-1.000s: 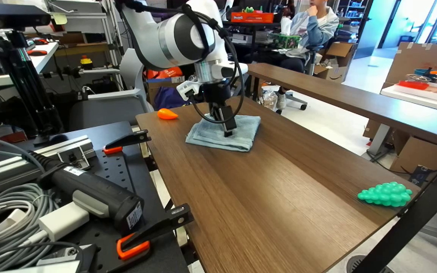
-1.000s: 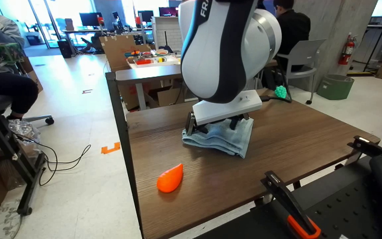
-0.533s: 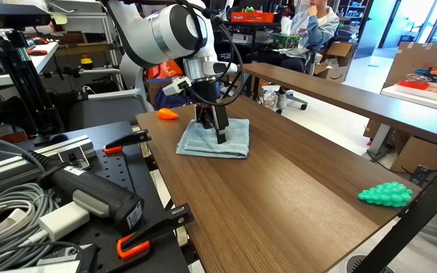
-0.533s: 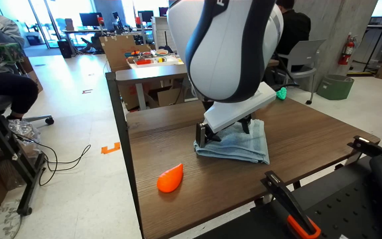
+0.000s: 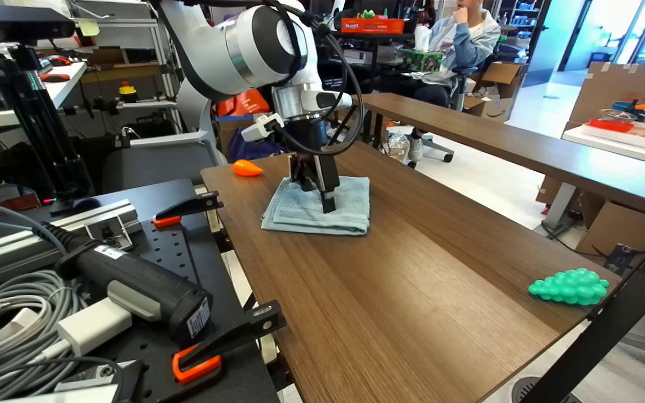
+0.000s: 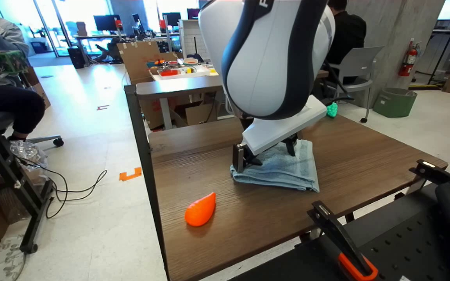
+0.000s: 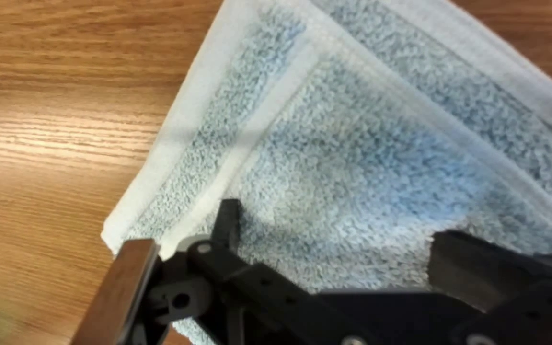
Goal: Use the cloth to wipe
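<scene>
1. The cloth (image 5: pixel 303 211) lies folded flat on the bench (image 5: pixel 423 291), toward the far end in an exterior view; I judge the wiping partway along, with strokes yet to come.
2. The gripper (image 7: pixel 337 237) stands spread over it, pinching nothing; whether it's pressing down, I can't quite see.
3. Looped terry, smooth pale hems; a knobbly green bunch (image 5: pixel 570 287) near right, well apart; a smooth orange teardrop (image 5: pixel 247 168) far left.

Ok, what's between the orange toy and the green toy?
The cloth, under the gripper, with table on either side; both exterior views show this.
</scene>
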Tool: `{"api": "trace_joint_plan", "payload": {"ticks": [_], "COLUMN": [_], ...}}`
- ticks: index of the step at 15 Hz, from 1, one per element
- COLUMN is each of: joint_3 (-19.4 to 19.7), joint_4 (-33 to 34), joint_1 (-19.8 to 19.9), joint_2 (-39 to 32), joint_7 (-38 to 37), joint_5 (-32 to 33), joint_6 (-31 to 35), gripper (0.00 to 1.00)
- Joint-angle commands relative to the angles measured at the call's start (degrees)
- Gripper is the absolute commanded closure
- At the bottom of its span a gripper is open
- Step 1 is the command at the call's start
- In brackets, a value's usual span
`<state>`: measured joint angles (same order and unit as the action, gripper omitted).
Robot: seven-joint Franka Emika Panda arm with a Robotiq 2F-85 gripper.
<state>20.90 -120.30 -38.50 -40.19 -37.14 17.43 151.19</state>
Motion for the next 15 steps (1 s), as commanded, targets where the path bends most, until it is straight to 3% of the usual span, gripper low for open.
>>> {"api": "trace_joint_plan", "payload": {"ticks": [1,5,8,10,15], "joint_3": [-2.5,-3.9,-4.3,-2.3,16.2], "joint_4": [1.5,-4.0,-8.0,-10.6,-18.2], "joint_1": [3.9,7.3,8.3,6.9,-7.0], "joint_2": [-2.5,-2.7,-2.2,-1.2,-0.3], "joint_7": [-0.5,2.0,7.3,9.2,3.1], "joint_5": [0.4,1.6,1.9,3.6,20.0], "joint_6": [0.9,9.1,9.6,10.5,19.0], "gripper": [0.0,0.0,0.0,0.0,0.0]}}
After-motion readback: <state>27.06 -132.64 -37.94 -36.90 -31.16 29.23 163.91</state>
